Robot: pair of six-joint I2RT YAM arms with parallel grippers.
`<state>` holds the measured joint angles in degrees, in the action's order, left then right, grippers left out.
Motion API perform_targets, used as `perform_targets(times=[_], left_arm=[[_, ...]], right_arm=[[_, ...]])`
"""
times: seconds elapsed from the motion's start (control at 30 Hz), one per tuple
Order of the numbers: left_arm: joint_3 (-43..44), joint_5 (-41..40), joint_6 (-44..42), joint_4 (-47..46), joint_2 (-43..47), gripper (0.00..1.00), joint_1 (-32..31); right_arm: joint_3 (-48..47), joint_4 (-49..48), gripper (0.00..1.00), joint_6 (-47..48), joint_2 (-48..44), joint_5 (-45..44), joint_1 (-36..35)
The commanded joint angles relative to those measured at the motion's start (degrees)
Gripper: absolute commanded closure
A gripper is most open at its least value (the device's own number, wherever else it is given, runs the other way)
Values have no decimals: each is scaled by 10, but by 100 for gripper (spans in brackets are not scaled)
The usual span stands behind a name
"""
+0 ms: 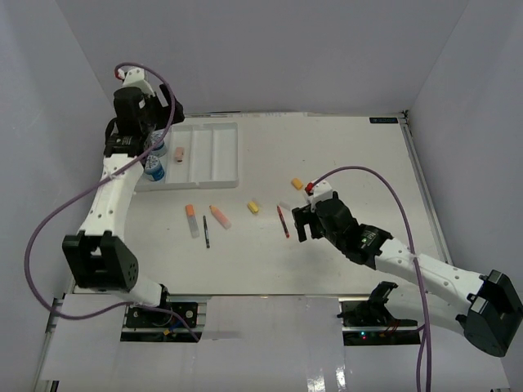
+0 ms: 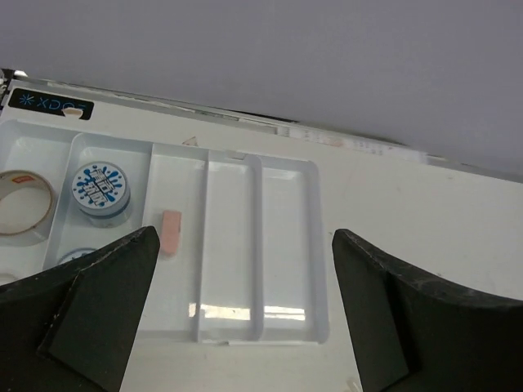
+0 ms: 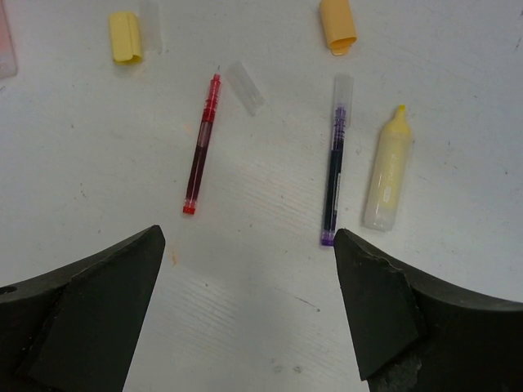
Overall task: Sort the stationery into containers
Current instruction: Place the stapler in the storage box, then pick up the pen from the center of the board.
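Two pincers in view, neither holding anything.

R gripper (image 1: 301,222) sits low over the table (image 1: 351,147), a bit right of mid. Its fingers (image 3: 90,318) are spread wide with nothing between.

R wrist view:
- red pen (image 3: 200,155) lies at abt 11 o'clock of the gap
- purple pen (image 3: 337,175) at abt 1 o'clock
- yellow highlighter (image 3: 386,167) just beside the purple pen at its 3 o'clock, not touching
- clear cap (image 3: 245,86) near the red pen's far tip, at its 1 o'clock
- farther out, small yellow piece (image 3: 125,37) at 11 and small orange piece (image 3: 337,24) at 1

Top view, at 9 o'clock of the R gripper, three loose items lie apart: orange-tipped marker (image 1: 219,216), dark pen (image 1: 206,231), orange-capped marker (image 1: 191,220).

Far L, white tray (image 1: 221,151) sits at abt 11 o'clock of the table. L gripper (image 2: 245,245) hangs over it — jaws wide apart, nothing clamped.

L wrist view, tray contents from 9 o'clock across:
- tape roll (image 2: 20,204) in the end compartment
- blue-white tub (image 2: 100,189) in the next, with a second tub (image 2: 78,257) nearer the cam in the same slot, partly hidden by a finger
- pink eraser (image 2: 170,233) in the third compartment, lying flat
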<state>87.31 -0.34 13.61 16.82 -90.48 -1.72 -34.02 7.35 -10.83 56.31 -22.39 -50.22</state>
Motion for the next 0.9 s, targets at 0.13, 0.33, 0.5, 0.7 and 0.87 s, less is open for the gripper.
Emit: perform_targets(times=[0.13,0.33,0.5,0.7,0.87], left_arm=[[-168,54,73,41,208,2,-1],[-341,117,82,9,318,2,-3],[-414,145,82,-16,352,2,-7],[-439,175,96,-18,355,2,-8],[-439,180,99,-16,354,2,-8]], right_arm=[[-71,57,9,-34,63,-14,2],[-82,57,3,-35,119,-41,14],[-80,49,13,-24,157,-9,77],[-80,16,38,3,222,44,118],[-81,-2,50,8,258,57,133]])
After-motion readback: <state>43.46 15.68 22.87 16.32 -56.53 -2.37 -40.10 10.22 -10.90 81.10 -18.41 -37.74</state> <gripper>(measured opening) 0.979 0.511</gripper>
